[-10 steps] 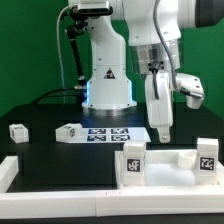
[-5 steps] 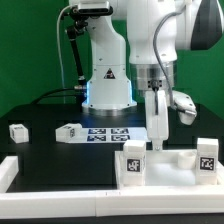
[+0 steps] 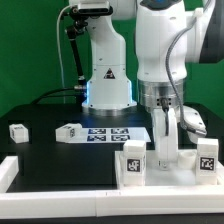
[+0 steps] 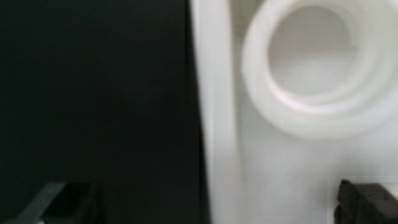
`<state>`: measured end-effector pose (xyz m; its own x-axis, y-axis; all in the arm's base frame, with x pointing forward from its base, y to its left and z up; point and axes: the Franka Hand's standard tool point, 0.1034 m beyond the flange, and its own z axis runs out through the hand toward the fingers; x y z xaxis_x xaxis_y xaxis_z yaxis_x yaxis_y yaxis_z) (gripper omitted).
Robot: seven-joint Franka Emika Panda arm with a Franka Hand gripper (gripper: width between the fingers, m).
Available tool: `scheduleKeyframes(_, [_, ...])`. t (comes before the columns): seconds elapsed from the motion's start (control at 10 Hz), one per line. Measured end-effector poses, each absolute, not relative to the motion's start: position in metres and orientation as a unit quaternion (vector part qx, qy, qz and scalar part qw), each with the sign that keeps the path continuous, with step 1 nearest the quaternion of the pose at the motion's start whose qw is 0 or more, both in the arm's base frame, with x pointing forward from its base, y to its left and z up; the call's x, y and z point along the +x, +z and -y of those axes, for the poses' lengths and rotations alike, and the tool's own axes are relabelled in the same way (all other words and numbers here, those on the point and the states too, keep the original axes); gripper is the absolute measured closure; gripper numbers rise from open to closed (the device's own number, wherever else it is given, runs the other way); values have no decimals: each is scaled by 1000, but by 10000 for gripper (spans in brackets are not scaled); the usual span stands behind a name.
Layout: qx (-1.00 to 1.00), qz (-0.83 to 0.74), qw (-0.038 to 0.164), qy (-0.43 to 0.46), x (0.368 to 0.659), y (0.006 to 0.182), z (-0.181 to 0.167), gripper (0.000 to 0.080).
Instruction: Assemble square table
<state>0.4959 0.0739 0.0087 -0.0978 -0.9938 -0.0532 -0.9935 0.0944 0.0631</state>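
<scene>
On the exterior view's right, the white arm (image 3: 160, 45) reached straight down, and its gripper (image 3: 166, 158) hung low over the slab (image 3: 185, 168) of the square table. The slab lay flat near the front of the dark table (image 3: 50, 152). One tagged leg (image 3: 133, 161) stood at the slab's end toward the exterior view's left, and a second leg (image 3: 207, 158) stood at the opposite end. The gripper came down between the two. It could not be told whether those legs were fixed to the slab or only stood by it.

Well apart, toward the exterior view's left, a third leg (image 3: 16, 131) and a fourth leg (image 3: 68, 132) lay loose on the table. The marker board (image 3: 112, 135) lay flat just beside the fourth leg, in front of the arm's base. A white bar (image 3: 90, 196) ran along the front edge.

The wrist view was blurred. It showed the slab (image 4: 231, 120) very close, with a round ring (image 4: 329, 60) in its surface. The dark fingertips (image 4: 45, 200) sat at opposite edges, so the gripper (image 4: 205, 200) appeared spread wide and held nothing.
</scene>
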Motion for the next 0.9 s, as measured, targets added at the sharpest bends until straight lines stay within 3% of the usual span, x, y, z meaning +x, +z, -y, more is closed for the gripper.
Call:
scheduleKeyframes(0.3, [674, 738, -28, -2, 492, 11, -62, 150])
scheduleKeyframes(0.7, [676, 736, -25, -4, 488, 8, -63, 150])
scheduleKeyframes(0.9, [676, 736, -24, -5, 488, 8, -62, 411])
